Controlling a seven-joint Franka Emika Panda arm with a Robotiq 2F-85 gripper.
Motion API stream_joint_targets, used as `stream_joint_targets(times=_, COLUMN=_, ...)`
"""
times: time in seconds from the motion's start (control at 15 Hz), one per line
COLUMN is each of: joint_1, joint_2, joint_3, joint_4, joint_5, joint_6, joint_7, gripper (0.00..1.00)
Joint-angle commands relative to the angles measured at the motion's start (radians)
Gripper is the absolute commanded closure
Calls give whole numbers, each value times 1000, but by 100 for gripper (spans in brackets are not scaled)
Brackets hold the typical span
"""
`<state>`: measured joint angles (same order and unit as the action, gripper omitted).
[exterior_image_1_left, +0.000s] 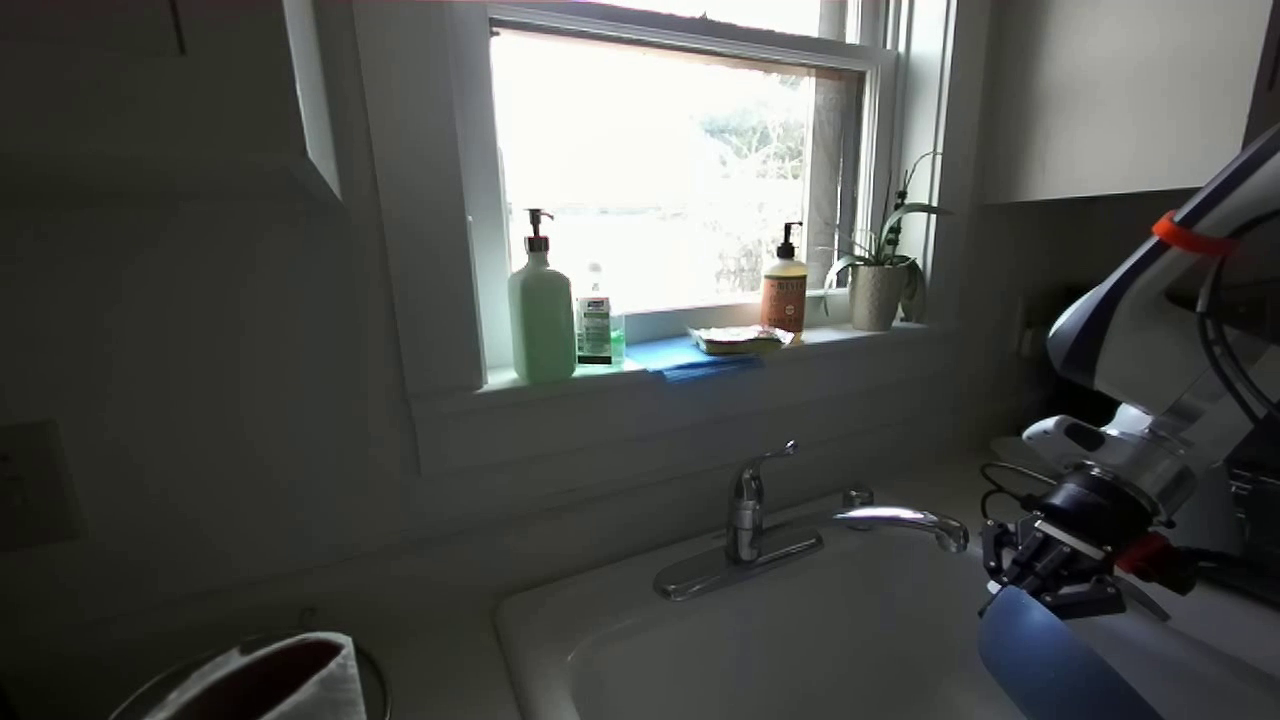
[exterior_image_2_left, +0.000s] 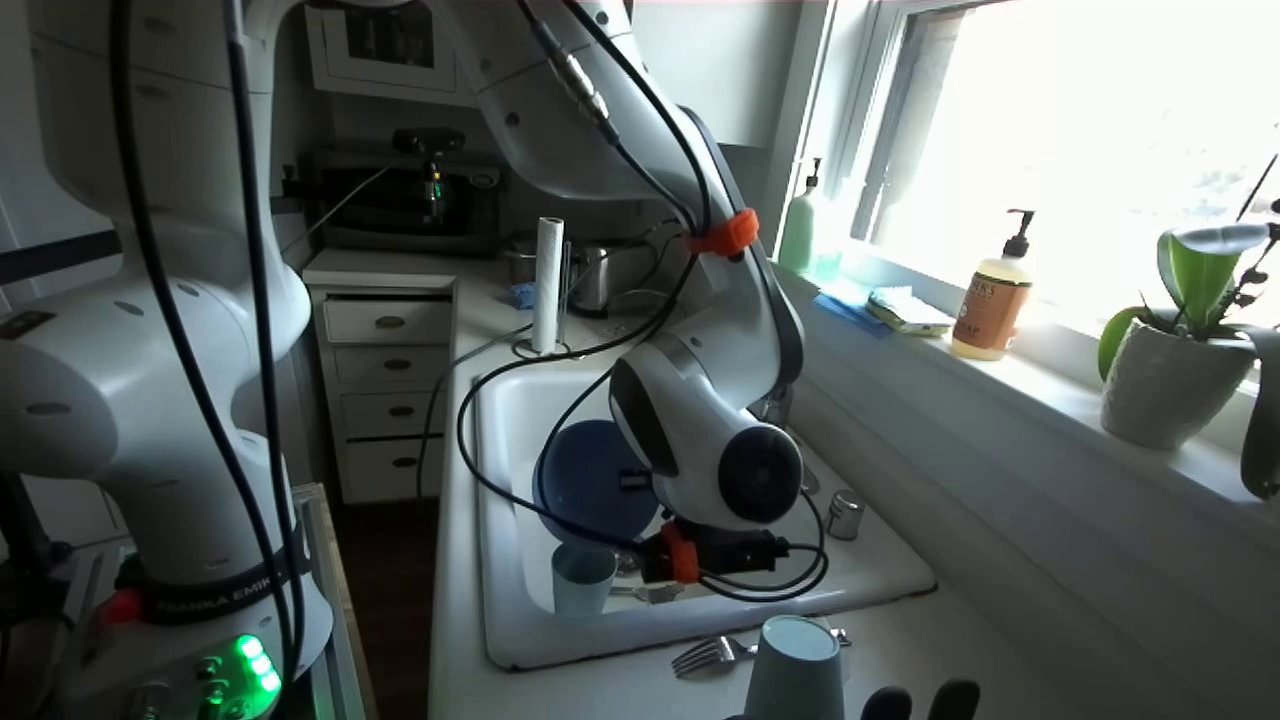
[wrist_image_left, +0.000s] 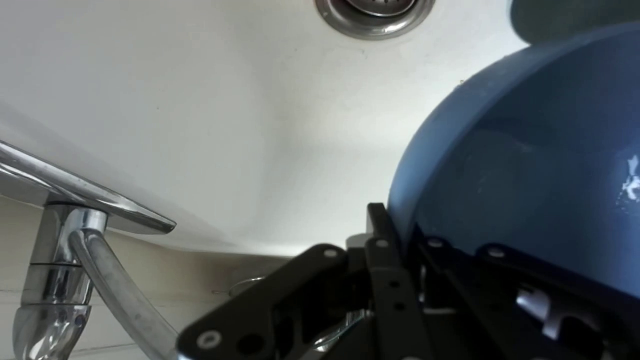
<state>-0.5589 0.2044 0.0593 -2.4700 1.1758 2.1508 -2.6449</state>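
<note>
Blue bowl (wrist_image_left: 530, 165), rim pinched by the pincer (wrist_image_left: 400, 232), tilts over a white sink (exterior_image_1_left: 760, 660) below 1 bright kitchen window (exterior_image_1_left: 640, 170).

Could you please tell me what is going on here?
A white robot arm reaches over a white kitchen sink. Its black two-finger gripper is closed on the rim of a glossy round blue bowl, holding it tilted; whether the bowl touches the sink is hard to tell. A pale blue-green cup sits in the sink, and another pale blue-green cup stands on the white countertop beside a metal fork.
</note>
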Motion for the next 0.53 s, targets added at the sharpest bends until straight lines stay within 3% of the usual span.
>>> stream_joint_targets(times=0.0, joint_1=126, joint_2=4, joint_3=-138, joint_4=8, joint_5=5, joint_6=-43, joint_7=-4, gripper=99)
stream_joint_targets(times=0.47, joint_1=210, joint_2=3, joint_3=-238, joint_4=8, joint_5=13, joint_6=-118, joint_7=-13, gripper=99)
